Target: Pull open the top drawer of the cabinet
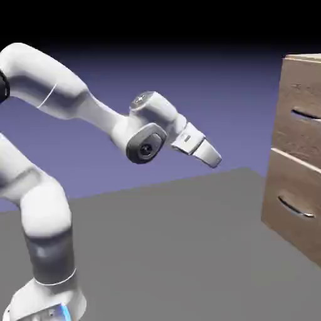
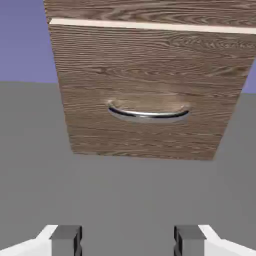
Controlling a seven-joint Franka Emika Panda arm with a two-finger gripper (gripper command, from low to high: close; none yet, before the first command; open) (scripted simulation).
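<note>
The cabinet (image 1: 299, 145) stands at the exterior view's right edge, light-brown wood grain, cut off by the frame. Its top drawer (image 1: 303, 94) is flush with the front and carries a thin silver handle (image 1: 305, 115). My gripper (image 1: 215, 159) hangs in mid-air well left of the cabinet, tilted down toward it and touching nothing. In the hand view the gripper (image 2: 128, 243) is open, with only grey table between its fingertips (image 2: 67, 240). That view faces the lower drawer (image 2: 145, 85) and its curved handle (image 2: 148, 114). Only a strip of the top drawer (image 2: 150, 9) shows above the pale seam.
The lower drawer (image 1: 293, 188) with its own silver handle (image 1: 294, 208) sits under the top one. The grey table (image 1: 175, 251) stretches between my arm's base (image 1: 47, 294) and the cabinet's foot.
</note>
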